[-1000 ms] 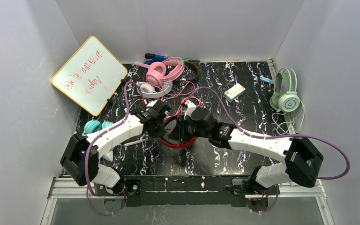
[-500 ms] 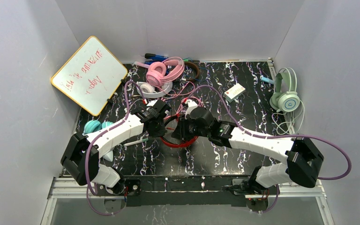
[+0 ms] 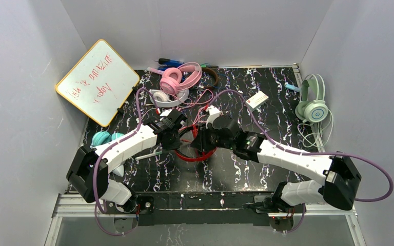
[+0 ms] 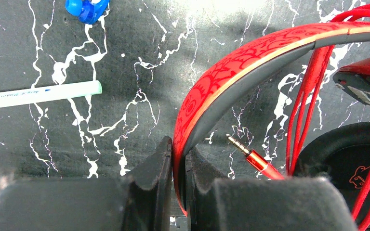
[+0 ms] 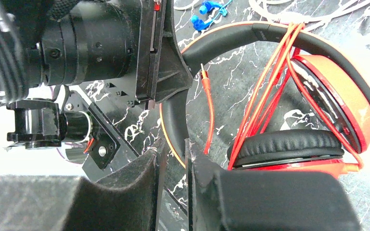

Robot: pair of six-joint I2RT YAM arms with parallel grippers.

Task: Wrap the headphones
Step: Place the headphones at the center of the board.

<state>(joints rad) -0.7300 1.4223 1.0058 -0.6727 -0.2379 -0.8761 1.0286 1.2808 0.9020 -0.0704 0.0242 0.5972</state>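
Swirl-patterned curved band (red headphones [image 4: 250, 53]) sits pinched in left tool [image 4: 178, 161].

Soft, even overhead light washes the white walls [image 3: 210, 25], shadows faint. Close up, my left end effector [image 4: 177, 150] and right end effector [image 5: 175, 149] blur dark in the foreground; glare whitens the bench [image 4: 231, 8] at its far edge; the red headphones [image 4: 250, 53] show sharp.

Both arms were extended inward to mid-table, wrists almost meeting. Left arm [image 3: 128, 144] ran low, elbow back near its base. Left gripper [image 4: 178, 153] was clamped tight on the red headphones [image 4: 250, 62] at the band. Right arm [image 3: 295, 156] stretched long, elbow far out right. Right gripper [image 5: 174, 154] faced the left one, jaws narrow and not holding the band.
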